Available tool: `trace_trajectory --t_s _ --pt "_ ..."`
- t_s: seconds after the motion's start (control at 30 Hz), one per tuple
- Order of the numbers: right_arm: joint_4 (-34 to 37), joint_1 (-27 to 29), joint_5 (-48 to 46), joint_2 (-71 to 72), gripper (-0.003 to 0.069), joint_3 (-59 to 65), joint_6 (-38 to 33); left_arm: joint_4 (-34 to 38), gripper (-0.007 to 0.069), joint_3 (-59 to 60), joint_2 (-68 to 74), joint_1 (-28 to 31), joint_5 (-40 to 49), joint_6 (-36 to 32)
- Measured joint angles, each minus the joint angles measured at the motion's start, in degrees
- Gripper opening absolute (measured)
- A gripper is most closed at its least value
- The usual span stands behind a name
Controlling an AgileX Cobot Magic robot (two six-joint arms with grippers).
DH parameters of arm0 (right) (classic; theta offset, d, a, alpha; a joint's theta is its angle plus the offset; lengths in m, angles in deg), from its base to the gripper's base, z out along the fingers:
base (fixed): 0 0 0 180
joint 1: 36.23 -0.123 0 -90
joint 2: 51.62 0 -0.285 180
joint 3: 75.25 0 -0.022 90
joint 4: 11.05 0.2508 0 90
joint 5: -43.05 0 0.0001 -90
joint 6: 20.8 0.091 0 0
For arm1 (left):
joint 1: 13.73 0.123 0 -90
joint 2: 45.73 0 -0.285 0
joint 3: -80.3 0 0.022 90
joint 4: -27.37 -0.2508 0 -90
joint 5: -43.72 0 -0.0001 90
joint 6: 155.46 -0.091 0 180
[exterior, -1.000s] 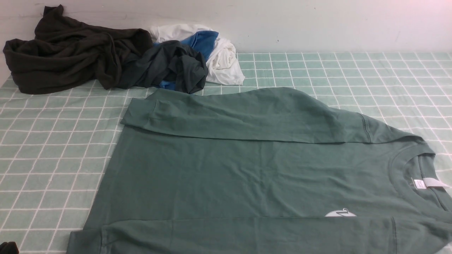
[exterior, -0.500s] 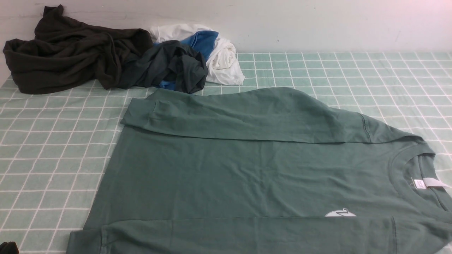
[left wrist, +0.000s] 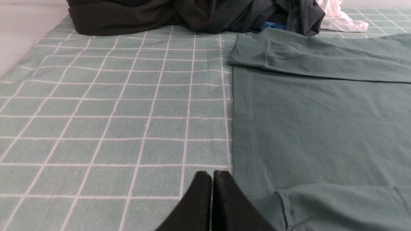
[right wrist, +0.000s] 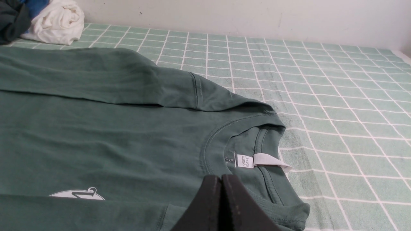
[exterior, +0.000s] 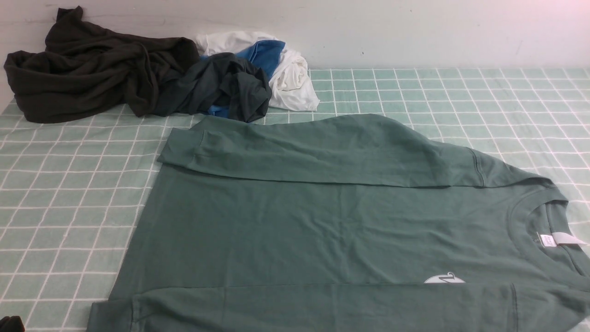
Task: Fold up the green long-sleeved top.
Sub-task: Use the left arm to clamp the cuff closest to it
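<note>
The green long-sleeved top [exterior: 322, 221] lies flat on the checked cloth, neck to the right, hem to the left. Both sleeves are folded across the body, one along the far edge [exterior: 322, 147], one along the near edge [exterior: 322, 309]. Its white neck label [right wrist: 245, 161] and chest logo [exterior: 444, 278] show. My left gripper [left wrist: 212, 175] is shut and empty, over the cloth beside the hem and the near cuff [left wrist: 273, 205]. My right gripper [right wrist: 221, 178] is shut and empty, just short of the ribbed neckline. Only a bit of my left gripper shows in the front view, at the near left corner.
A brownish-black garment [exterior: 87, 74], a very dark green-black garment [exterior: 221, 87] and white [exterior: 290, 78] and blue [exterior: 265, 53] clothes are heaped at the far left by the wall. The green checked cloth [exterior: 461, 92] covers the table.
</note>
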Motion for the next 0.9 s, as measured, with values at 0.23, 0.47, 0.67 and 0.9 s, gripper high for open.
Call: trace_trajectory --t_s 0.23,0.47,0.67,0.9 --pt "0.15 0.00 0.05 0.00 -0.0015 0.00 0.00 0.00 -0.0003 0.00 0.00 0.00 0.00 0.00" --pt "0.15 0.00 0.05 0.00 -0.0015 0.00 0.00 1.06 -0.0003 0.00 0.00 0.00 0.00 0.05" --pt "0.15 0.00 0.05 0.00 -0.0015 0.00 0.31 8.05 -0.0003 0.00 0.00 0.00 0.43 0.05" --pt "6.39 0.00 0.11 0.00 -0.0015 0.00 2.14 35.95 -0.0003 0.17 0.00 0.00 0.84 3.17"
